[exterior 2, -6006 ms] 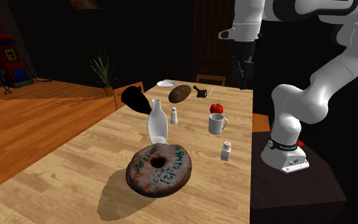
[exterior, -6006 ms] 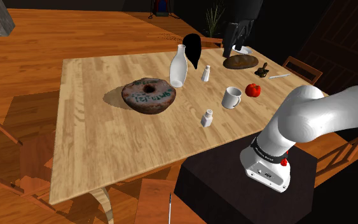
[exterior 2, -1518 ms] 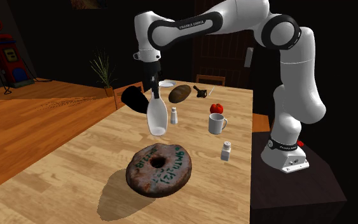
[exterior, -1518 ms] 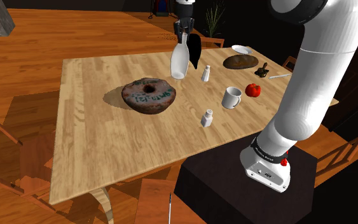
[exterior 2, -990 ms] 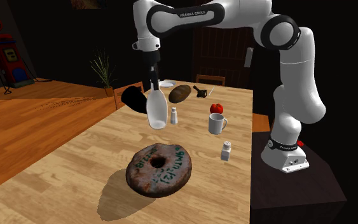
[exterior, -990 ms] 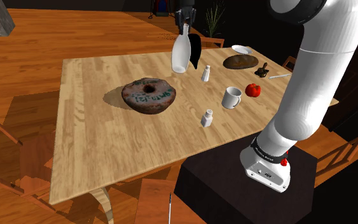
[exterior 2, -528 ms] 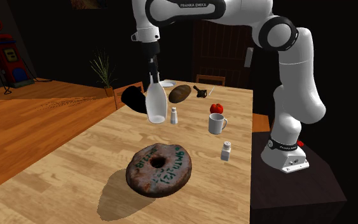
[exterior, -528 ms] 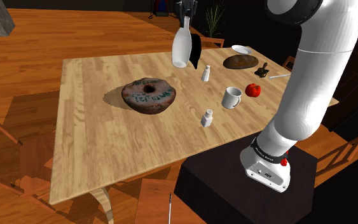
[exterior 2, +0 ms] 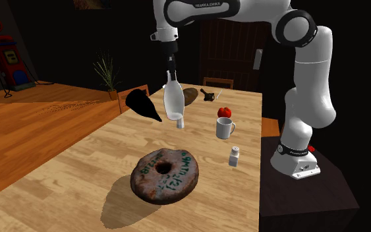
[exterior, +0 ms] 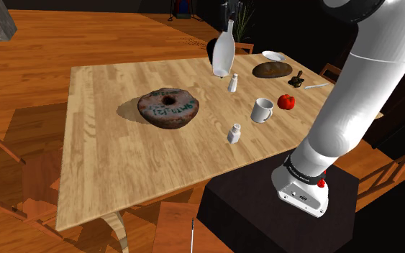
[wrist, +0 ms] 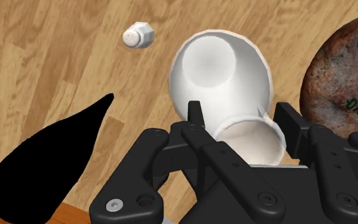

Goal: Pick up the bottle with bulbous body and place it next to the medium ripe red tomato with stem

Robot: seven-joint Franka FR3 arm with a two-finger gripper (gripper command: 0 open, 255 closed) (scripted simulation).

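1. A wooden table carried everything.
2. In the shoulder view, a brown donut with green lettering lay near its middle.
3. A white mug stood at the donut's 3 o'clock, well apart.
4. The tomato sat just beside the mug, at its 2 o'clock.
5. The near shaker stood at the mug's 7 o'clock, the far shaker at its 10 o'clock.
6. A brown oval lay at the mug's 12 o'clock, with a white plate at the oval's 12 o'clock.
7. A dark item and a white utensil lay at the oval's 4 o'clock.
8. In the second exterior view, a black shape lay at the donut's 11 o'clock.

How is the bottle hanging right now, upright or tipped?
Roughly upright: the bottle hangs neck-up, clasped at the neck by the gripper, its base clear of the table.
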